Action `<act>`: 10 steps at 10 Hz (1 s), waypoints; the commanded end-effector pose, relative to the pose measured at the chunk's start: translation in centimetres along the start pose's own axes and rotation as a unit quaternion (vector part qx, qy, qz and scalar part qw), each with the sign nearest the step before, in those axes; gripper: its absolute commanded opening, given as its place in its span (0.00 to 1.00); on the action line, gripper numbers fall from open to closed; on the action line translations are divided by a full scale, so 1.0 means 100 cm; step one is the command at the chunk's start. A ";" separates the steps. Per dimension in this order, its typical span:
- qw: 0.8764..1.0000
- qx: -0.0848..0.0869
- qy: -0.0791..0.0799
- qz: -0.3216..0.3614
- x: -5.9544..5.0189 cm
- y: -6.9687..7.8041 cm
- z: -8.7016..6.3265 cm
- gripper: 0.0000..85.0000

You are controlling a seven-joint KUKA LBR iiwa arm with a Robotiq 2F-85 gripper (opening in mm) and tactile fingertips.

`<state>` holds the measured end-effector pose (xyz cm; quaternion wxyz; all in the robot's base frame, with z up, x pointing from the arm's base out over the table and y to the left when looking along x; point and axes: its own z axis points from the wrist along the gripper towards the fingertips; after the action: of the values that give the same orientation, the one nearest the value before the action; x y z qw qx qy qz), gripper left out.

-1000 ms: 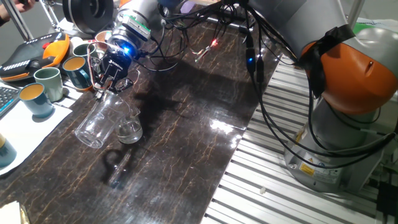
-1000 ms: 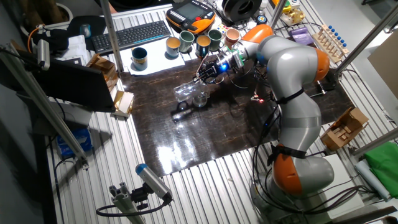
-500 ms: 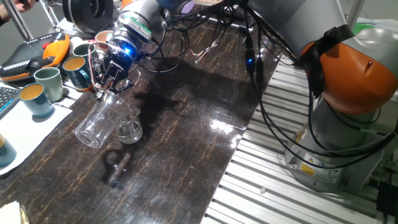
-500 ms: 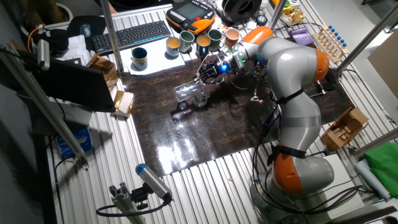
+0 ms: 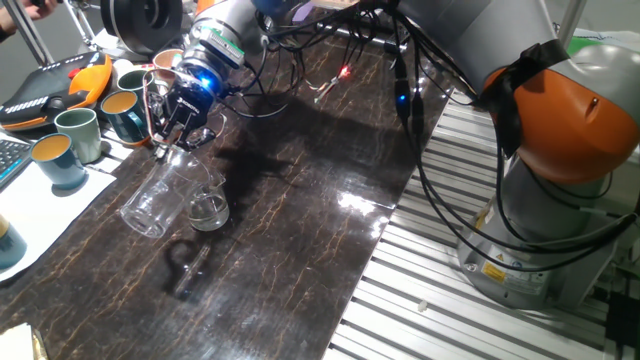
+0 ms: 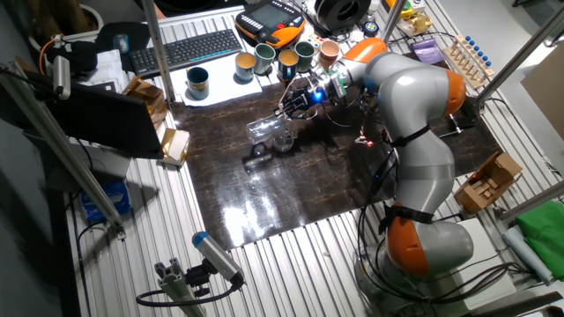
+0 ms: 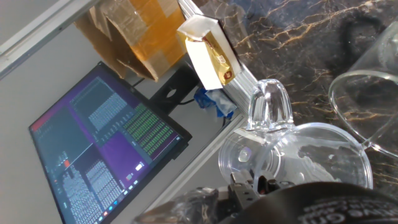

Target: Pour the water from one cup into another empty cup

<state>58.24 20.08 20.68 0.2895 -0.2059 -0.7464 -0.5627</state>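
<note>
Tumbler tipped in the tool's clamp, rim beside short glass, mid-table

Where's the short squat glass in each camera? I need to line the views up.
One fixed view: short glass left of centre, upright on the mat.
The other fixed view: short glass upper centre.
Hand view: right edge, rim only.
Shared landmark: the tilted tumbler held over it.

We see a robotics lab: beside the dark table stand a keyboard, a monitor, aluminium framing and cables.
</note>
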 end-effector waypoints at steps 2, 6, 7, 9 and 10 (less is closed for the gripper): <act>1.000 -0.001 0.000 0.000 -0.001 -0.001 0.000 0.01; 1.000 -0.008 0.005 -0.001 -0.004 -0.003 -0.002 0.01; 1.000 -0.009 0.005 -0.001 -0.005 -0.004 -0.002 0.01; 1.000 -0.012 0.007 0.000 -0.005 -0.004 -0.002 0.01; 1.000 -0.016 0.008 0.002 -0.005 -0.005 -0.002 0.01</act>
<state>58.42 19.75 20.05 0.2925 -0.2064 -0.7355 -0.5752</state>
